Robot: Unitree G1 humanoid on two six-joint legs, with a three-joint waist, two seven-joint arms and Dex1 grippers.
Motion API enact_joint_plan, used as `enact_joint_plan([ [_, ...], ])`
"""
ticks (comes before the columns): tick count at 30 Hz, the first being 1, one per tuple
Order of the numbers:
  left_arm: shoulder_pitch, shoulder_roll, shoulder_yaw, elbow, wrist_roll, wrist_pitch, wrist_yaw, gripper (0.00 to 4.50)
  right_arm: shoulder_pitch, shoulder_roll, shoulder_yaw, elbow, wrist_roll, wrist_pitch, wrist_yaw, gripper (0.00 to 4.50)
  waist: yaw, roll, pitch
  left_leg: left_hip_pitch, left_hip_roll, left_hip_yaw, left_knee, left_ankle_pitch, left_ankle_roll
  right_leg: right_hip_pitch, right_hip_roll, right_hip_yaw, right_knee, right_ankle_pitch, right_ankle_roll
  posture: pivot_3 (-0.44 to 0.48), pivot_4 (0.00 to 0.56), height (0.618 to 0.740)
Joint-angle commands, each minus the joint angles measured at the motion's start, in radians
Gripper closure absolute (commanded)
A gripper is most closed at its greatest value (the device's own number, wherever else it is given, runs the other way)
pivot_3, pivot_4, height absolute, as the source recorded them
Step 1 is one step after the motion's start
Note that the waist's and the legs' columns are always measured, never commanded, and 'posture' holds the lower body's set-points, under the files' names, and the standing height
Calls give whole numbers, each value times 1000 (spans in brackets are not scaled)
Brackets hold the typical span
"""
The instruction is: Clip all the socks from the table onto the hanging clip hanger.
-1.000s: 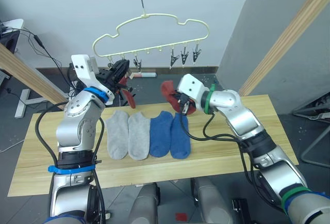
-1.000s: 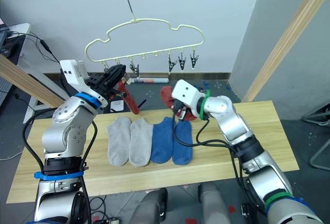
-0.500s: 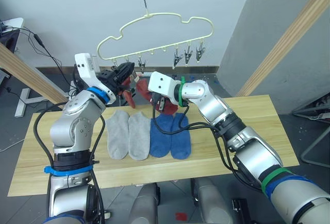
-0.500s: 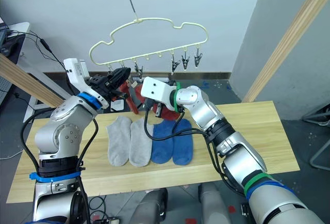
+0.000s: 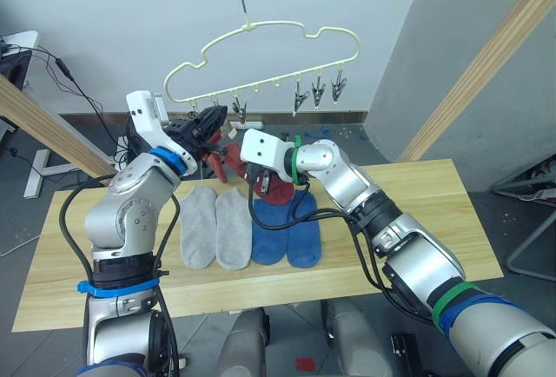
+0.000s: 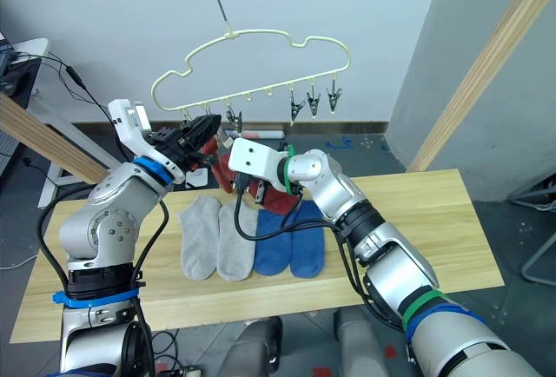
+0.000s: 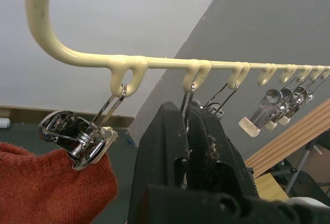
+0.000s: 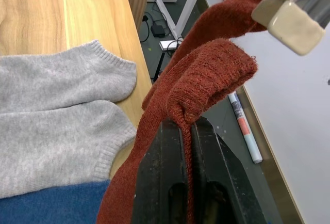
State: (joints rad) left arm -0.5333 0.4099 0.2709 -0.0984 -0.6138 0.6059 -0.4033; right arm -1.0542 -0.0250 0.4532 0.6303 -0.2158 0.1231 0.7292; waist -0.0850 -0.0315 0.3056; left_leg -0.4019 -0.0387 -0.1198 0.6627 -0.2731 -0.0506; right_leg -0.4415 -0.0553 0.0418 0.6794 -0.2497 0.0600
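Socks (image 5: 251, 226) lie on the table (image 5: 417, 221); your right gripper (image 8: 186, 131) pinches a soft, floppy red sock (image 8: 206, 74) by its cuff, while your left gripper (image 7: 188, 131) squeezes a clip (image 7: 190, 102).

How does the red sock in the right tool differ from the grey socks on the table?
The red sock is raised, folded and pinched in the right tool; the grey socks lie flat on the table, untouched. The red sock is brick red, the grey socks pale. All are short ankle socks.
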Motion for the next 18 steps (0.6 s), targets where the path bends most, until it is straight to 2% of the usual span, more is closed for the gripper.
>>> enact_joint_plan([
  [1, 19, 2, 5, -37, -5, 5, 4, 4500, -43, 17, -31, -47, 7, -21, -22, 4466, 0, 0, 0, 0, 0, 0, 0, 0, 0, 0, 0, 0, 0, 0, 0, -45, 299, 740],
  [16, 46, 7, 7, -45, -9, 27, 9, 4500, -35, 39, -78, -77, 40, 0, -18, 4466, -1, 0, 0, 0, 0, 0, 0, 0, 0, 0, 0, 0, 0, 0, 0, -47, 299, 740],
  [18, 49, 7, 9, -47, -11, 31, 11, 3788, -35, 40, -81, -77, 41, -1, -18, 4500, -1, 0, 0, 0, 0, 0, 0, 0, 0, 0, 0, 0, 0, 0, 0, -46, 298, 740],
])
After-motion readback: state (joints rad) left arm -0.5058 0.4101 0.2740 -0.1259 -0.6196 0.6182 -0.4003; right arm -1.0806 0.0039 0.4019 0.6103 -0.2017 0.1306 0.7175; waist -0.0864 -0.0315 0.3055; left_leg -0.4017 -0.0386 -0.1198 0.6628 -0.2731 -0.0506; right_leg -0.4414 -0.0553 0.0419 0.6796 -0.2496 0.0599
